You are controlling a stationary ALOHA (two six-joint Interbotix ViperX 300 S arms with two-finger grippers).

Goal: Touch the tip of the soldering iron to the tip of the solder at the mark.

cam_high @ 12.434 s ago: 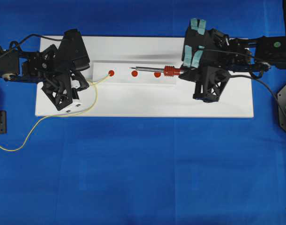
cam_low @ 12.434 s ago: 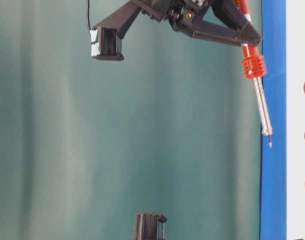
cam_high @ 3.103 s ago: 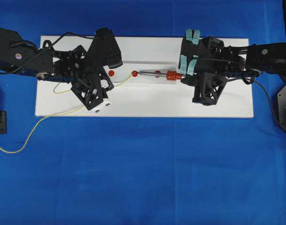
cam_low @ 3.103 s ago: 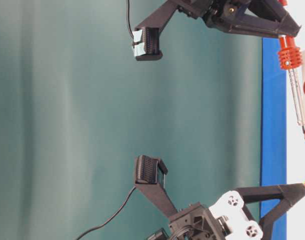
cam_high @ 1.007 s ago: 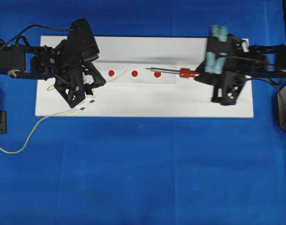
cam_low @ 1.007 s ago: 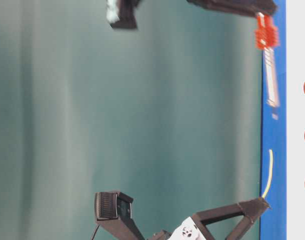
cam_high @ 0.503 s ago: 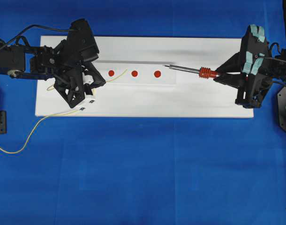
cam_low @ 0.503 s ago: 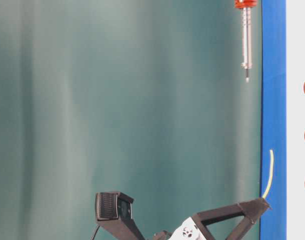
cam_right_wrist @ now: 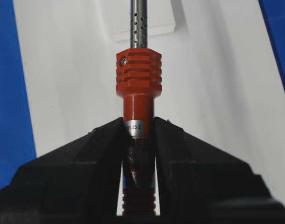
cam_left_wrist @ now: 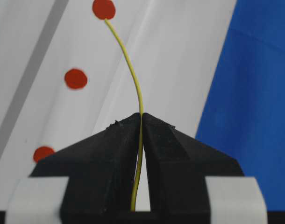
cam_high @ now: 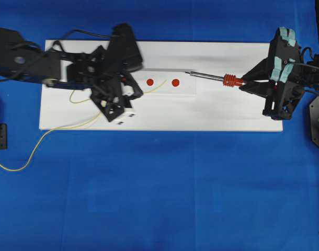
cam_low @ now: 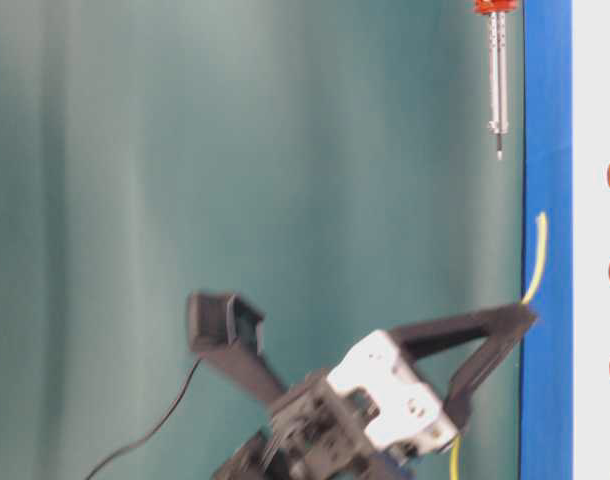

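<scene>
The left pincer [cam_left_wrist: 141,122] is clenched on the solder [cam_left_wrist: 132,70], whose free end reaches toward 2 o'clock, in the air between two red marks on the white board [cam_high: 164,112]. The right pincer [cam_right_wrist: 139,128] grips the iron [cam_high: 217,78] by its handle at the board's 3 o'clock end, tip well apart from the solder.

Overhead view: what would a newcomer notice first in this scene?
The long white board on blue cloth, with red dots in a row. At its right end the right gripper is shut on the red-orange ribbed soldering iron, which points left. At the left, the left gripper pinches the thin yellow solder wire, whose tip reaches toward the dots.
</scene>
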